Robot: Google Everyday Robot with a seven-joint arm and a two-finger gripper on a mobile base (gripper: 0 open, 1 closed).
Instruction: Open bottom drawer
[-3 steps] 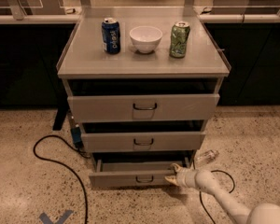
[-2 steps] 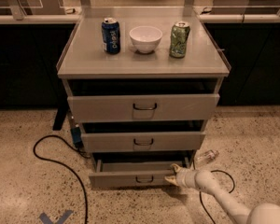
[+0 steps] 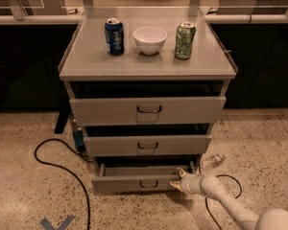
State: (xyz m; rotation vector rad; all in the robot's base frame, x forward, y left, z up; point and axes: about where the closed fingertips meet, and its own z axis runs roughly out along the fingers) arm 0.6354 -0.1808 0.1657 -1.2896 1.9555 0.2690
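The bottom drawer (image 3: 125, 182) is the lowest, narrowest grey front of the cabinet, with a small dark loop handle (image 3: 148, 184) at its centre. It stands pulled out a little, with a dark gap above its front. My gripper (image 3: 178, 180) sits at the drawer front's right end, right of the handle, at the end of my white arm (image 3: 230, 207) that comes in from the lower right. The gripper touches or hooks the drawer's right edge.
The middle drawer (image 3: 147, 145) and top drawer (image 3: 148, 110) sit above. On the cabinet top stand a blue can (image 3: 114, 37), a white bowl (image 3: 150, 39) and a green can (image 3: 185, 40). A black cable (image 3: 62, 166) loops on the floor at the left. A plastic bottle (image 3: 212, 160) lies at the right.
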